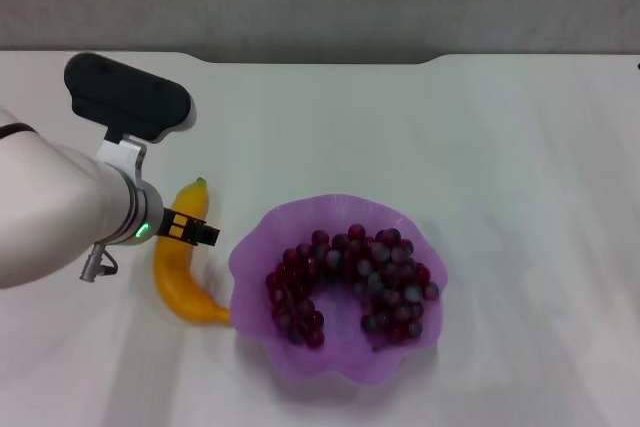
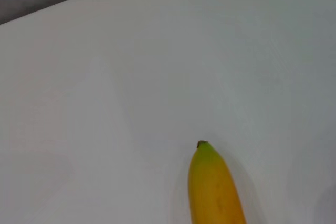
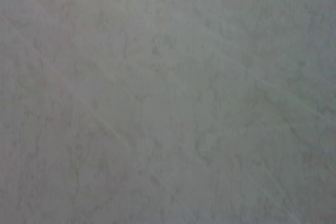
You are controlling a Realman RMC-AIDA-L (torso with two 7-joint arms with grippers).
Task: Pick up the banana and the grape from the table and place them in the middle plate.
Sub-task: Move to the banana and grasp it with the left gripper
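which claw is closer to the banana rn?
Left. The left claw is right over the banana, which lies on the table beside the plate. The right claw appears in no view.

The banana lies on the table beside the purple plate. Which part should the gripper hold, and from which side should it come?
Probably the middle of the banana, from above, fingers across its narrow width. It lies flat on the table, curving from its green tip down to the end near the middle plate, so the midsection is thickest and balanced. The left gripper is already over the upper half. The side toward the plate looks tighter.
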